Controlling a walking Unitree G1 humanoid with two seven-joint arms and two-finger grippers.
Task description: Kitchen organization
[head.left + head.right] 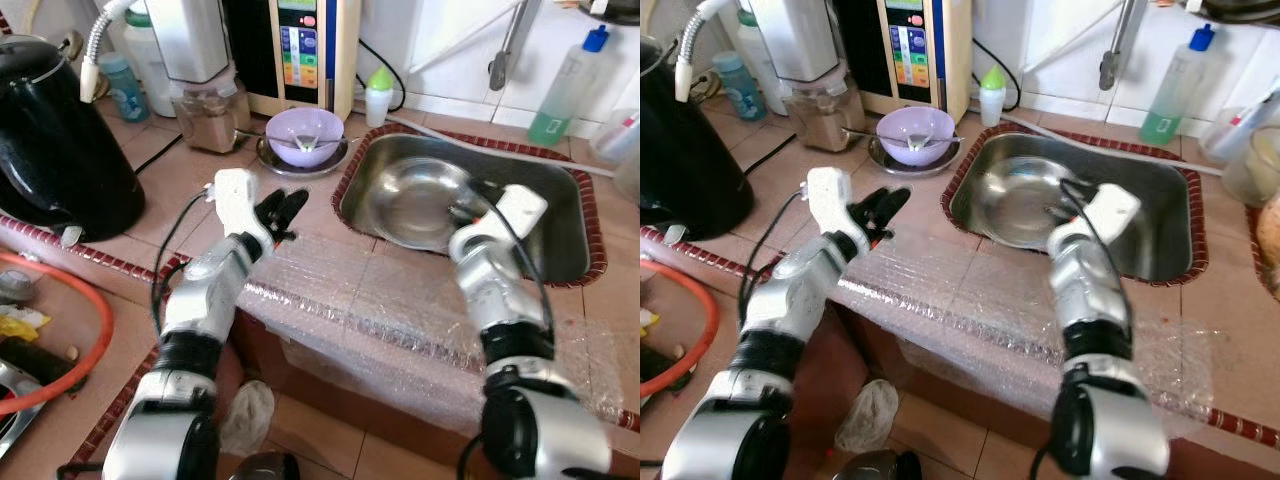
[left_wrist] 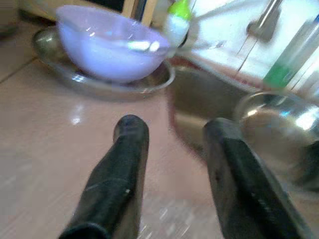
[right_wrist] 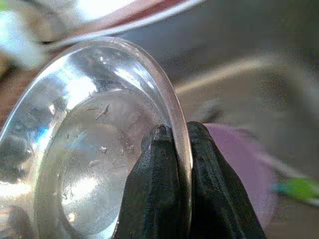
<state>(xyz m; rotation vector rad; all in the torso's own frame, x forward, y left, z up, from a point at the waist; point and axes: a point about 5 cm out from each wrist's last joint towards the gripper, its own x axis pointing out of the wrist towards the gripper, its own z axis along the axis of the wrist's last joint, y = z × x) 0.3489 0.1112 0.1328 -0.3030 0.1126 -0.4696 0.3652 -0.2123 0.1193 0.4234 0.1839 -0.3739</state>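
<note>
right gripper (image 3: 174, 137) fingers clamped on rim of shiny round steel bowl (image 1: 420, 200), which is held up over steel sink (image 1: 560, 215); its tips are hidden behind wrist in head views. left gripper (image 1: 285, 208) fingers apart, holding nothing, over tiled counter (image 1: 180, 170) nr lilac plastic bowl (image 1: 303, 133), blurred in wrist view.

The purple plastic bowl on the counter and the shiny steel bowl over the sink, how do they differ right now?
The purple plastic bowl sits on a metal plate on the tiled counter with a spoon in it; the shiny steel bowl is held up over the sink, wider and shallower. The right gripper pinches the steel bowl's rim; the open left gripper hovers short of the purple one. Both are round.
</note>
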